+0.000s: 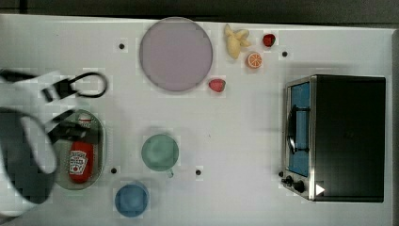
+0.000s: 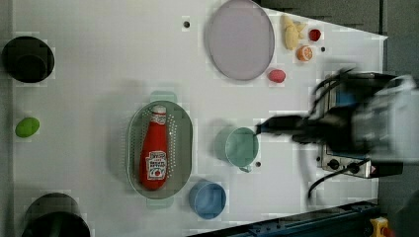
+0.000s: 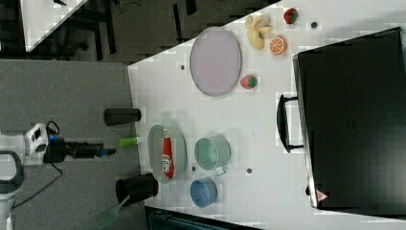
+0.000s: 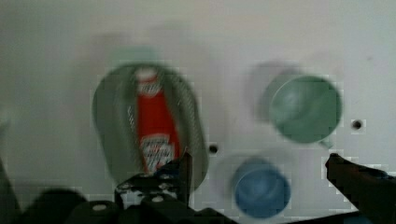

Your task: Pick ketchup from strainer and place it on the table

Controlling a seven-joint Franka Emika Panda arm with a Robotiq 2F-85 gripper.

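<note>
your gripper (image 4: 257, 165) sits closest to the wrist camera, its two dark fingers spread wide apart with nothing between them, one fingertip (image 4: 184, 163) over the strainer's edge and the other over bare table beside the blue cup (image 4: 261, 187). in the top view the white arm comes in from the top view's left, its bulky wrist covering part of the strainer (image 1: 98, 141), with a black cable loop beside it. in the left view the arm reaches in from the left view's right, dark fingers stretched out level above the green mug (image 2: 240, 146).

going left to right in the top view: the ketchup (image 1: 81, 161) lies flat along the strainer's bottom, a glossy red plastic bottle with a white cap and white shield-shaped label. the strainer is a pale green oval with rows of small holes. next comes the round green mug with a small handle, and below it the round blue cup. above them rests a flat round grey plate (image 1: 176, 54) with a red strawberry (image 1: 217, 85) just beside its rim. at the top view's right stands a boxy toaster oven (image 1: 336, 137), black on top with a metal front. the table (image 1: 240, 122) is smooth, flat white with a few small dark holes.
</note>
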